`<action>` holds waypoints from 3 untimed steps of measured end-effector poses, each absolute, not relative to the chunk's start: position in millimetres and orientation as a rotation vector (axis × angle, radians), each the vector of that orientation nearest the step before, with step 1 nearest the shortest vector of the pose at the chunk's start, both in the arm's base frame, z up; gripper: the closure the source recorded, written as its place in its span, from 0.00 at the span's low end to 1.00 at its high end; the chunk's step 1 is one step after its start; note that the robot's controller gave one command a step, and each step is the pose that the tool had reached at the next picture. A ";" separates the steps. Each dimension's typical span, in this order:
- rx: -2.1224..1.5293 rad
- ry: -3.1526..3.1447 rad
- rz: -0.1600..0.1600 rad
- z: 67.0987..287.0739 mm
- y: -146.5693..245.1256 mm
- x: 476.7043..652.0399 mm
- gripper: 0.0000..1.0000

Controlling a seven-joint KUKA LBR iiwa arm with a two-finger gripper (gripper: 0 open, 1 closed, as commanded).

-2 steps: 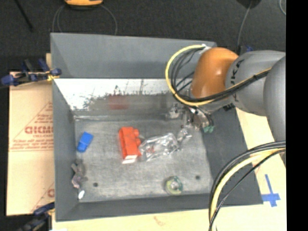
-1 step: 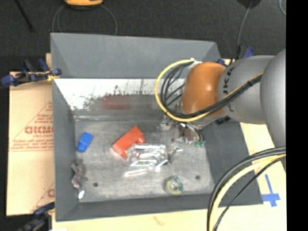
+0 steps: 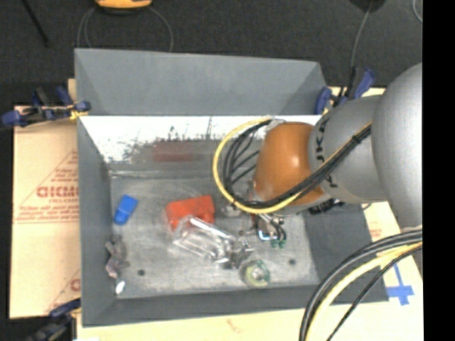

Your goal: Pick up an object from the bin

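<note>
Orange-covered arm (image 3: 284, 165) crowds bin (image 3: 94, 190) right side; end effector (image 3: 264, 234) (grip unreadable) beside clear plastic (image 3: 202, 241); left roomier.

1 grey arm (image 3: 387, 144), entering from right, bent downward. Orange wrist cover (image 3: 284, 163), looped cables (image 3: 226, 163). Beneath, gripper (image 3: 264, 233) pointing down.

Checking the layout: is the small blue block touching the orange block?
No: the blue block lies apart toward the left, with bare bin floor between it and the orange block.
</note>
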State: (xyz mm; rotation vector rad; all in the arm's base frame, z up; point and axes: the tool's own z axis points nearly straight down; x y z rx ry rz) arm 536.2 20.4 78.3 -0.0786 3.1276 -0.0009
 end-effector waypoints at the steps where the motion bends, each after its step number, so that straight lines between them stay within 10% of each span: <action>1: -0.076 3.123 0.000 74.6 69.4 504.6 0.00; 2: -0.080 3.117 0.000 75.9 68.2 506.9 1.00; 3: -0.144 3.130 0.000 254.4 72.6 494.4 1.00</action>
